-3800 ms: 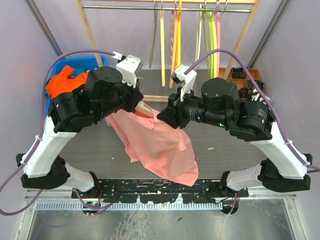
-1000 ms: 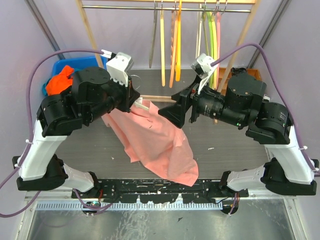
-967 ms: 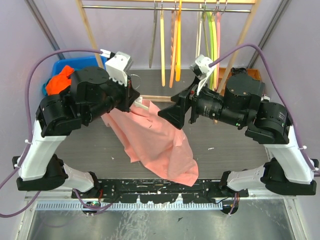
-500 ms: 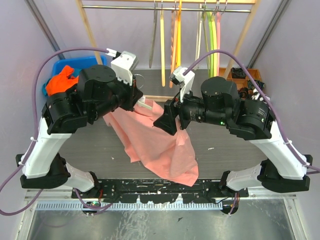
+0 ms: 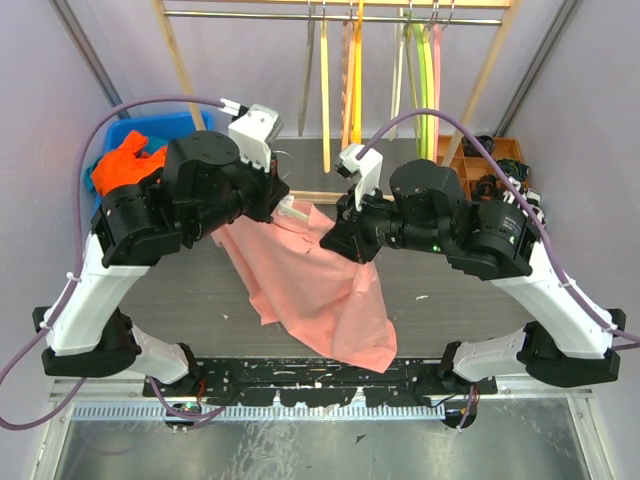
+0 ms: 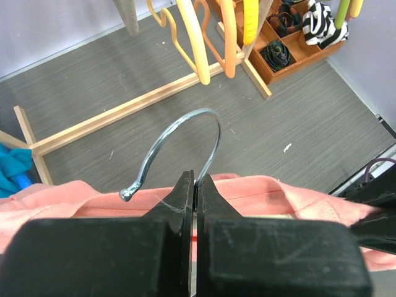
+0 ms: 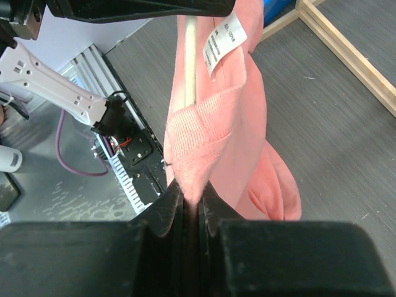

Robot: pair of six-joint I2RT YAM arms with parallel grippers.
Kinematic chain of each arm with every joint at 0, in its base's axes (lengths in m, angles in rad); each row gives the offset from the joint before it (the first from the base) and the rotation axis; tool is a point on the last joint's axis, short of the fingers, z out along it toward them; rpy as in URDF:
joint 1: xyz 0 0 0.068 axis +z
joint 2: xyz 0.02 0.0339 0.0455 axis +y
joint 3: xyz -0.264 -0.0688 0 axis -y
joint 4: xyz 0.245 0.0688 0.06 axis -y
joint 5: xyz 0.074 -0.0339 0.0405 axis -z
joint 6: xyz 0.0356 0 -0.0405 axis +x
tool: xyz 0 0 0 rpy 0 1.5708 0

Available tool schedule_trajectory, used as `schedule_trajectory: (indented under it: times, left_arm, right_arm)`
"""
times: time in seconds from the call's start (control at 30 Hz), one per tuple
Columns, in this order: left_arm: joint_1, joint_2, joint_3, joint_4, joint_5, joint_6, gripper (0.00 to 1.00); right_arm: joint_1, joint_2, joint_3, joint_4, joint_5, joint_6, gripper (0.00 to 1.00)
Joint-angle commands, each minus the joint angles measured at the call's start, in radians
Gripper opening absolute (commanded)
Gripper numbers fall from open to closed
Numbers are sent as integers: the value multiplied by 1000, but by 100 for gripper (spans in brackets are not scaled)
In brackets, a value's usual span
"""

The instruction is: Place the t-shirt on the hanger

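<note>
Left gripper: clamped on the wire stem of the hook, just below its curve. Hanger is held up off the table, its pale arm inside the neck opening of the shirt.

Right gripper: pinched on the ribbed collar, jaws together on the fabric edge.

Shirt position: the top is bunched at the hanger between the two arms. The body drapes down and forward, and the lower part lies on the table near the front edge.

Status (judgement): threading step. The collar is over at least one hanger arm. I cannot tell whether the far shoulder is seated.

Risks:
- The left grip is on thin round wire. Any sideways pull on the collar could swing or spin the hanger in the jaws.
- The right pinch takes only the collar edge. Stretching it over the second arm could pull the rib out of the jaws.
- The hem on the table adds drag. Lifting or shifting could tug the shirt off the seated arm.
- The grippers are close together, so a wide re-aim risks contact between them.
</note>
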Motion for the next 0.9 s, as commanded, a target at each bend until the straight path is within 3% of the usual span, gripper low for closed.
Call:
schedule_trajectory:
  times: [0.0,0.33,0.7,0.87]
  left_arm:
    - [-2,-10,-26,127,8,-26,7]
    - [-2,-14,-45,152,-4,-33,35]
    - [-2,-50,61,94,30,-102,41]
    - [-2,-104,12,90,-2,-120,42]
  right_arm:
    - [2,-46,-36,49,8,-10,1]
    - [2,-153,-136,109,47,34,1]
    - [2,-313,-300,78,103,116,1]
    - [2,-387,-364,23,127,183,1]
